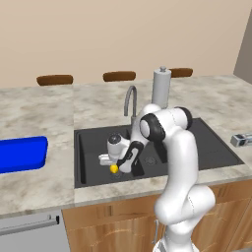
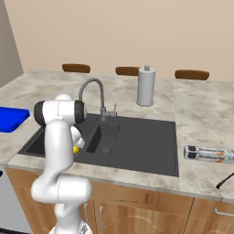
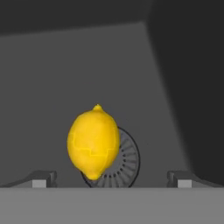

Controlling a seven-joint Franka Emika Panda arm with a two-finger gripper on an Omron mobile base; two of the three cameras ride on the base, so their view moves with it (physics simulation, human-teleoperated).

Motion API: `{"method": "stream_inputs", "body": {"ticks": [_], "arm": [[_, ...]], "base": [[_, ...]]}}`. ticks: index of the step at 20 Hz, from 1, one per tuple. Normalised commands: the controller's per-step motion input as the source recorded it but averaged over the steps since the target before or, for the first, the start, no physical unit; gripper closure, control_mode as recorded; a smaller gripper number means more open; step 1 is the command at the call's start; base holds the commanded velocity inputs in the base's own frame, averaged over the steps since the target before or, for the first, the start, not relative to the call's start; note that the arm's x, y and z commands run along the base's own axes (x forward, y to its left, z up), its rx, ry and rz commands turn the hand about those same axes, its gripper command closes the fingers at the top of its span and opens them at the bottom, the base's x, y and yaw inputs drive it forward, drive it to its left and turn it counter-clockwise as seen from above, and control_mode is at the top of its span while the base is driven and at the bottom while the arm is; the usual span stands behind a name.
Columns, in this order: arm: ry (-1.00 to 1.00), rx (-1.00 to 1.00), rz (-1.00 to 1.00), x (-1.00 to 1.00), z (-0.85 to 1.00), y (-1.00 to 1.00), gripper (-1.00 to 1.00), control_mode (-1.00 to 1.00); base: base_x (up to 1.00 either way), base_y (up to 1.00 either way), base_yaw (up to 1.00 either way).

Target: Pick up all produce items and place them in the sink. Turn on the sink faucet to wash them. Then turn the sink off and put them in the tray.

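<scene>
The yellow lemon (image 3: 93, 142) lies on the floor of the black sink (image 1: 93, 147), partly over the round drain (image 3: 127, 162) of the large basin. My gripper (image 3: 111, 179) hangs low in that basin right above it, open, with a fingertip well clear on each side of the fruit. From the base views the lemon (image 1: 114, 169) (image 2: 75, 149) peeks out just under my hand. The grey gooseneck faucet (image 1: 130, 100) (image 2: 93, 87) rises behind the sink (image 2: 137, 137). The blue tray (image 1: 22, 152) (image 2: 11, 118) sits on the counter left of the sink.
A white paper-towel roll (image 1: 161, 86) (image 2: 146, 86) stands behind the sink, right of the faucet. A foil box (image 2: 210, 154) (image 1: 242, 140) lies on the counter at the right. Brown chair backs line the far counter edge.
</scene>
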Motion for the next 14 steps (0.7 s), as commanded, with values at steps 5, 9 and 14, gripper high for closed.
{"method": "stream_inputs", "body": {"ticks": [5,9,14], "arm": [[0.0,0.0,-0.01,0.12,-0.13,0.0,-1.0,-1.0],[0.0,0.0,-0.01,0.08,-0.14,0.0,-1.0,-1.0],[0.0,0.0,0.0,0.07,-0.14,0.0,-1.0,-1.0]], "base": [[0.0,0.0,0.0],[0.0,0.0,0.0],[0.0,0.0,0.0]]}}
